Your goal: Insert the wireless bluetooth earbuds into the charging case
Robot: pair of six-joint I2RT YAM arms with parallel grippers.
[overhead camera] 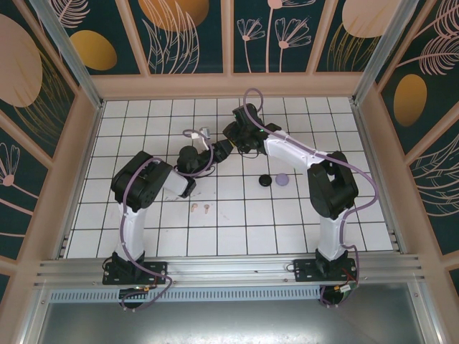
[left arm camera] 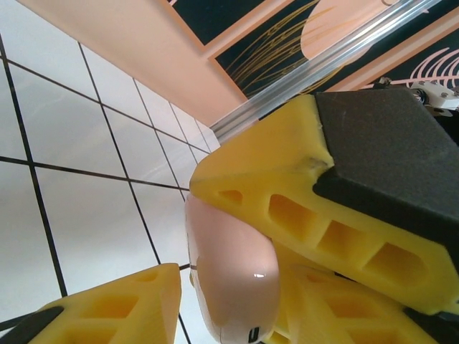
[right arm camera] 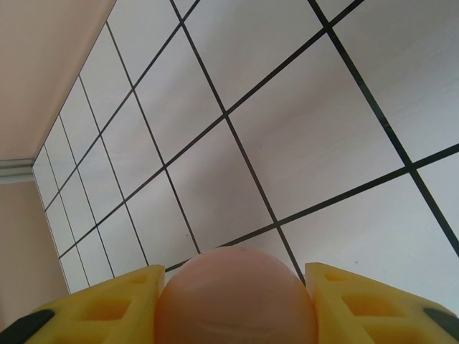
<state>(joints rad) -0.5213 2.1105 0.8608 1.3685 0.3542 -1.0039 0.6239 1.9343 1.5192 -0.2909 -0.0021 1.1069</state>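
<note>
Right gripper [right arm camera: 233, 319] is pinching a pink case [right arm camera: 237, 287]; left gripper [left arm camera: 229, 315] is flanking it, grip impossible to tell. Letting go early risks dropping it.

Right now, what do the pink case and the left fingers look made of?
Pink case: likely hard plastic with a glossy finish; the shell is smooth and rounded and carries a sharp light glint.
Left fingers: yellow and matte, probably printed or moulded plastic, possibly flexible; open rib cells run along the side, and the edges look slightly rough.
</note>
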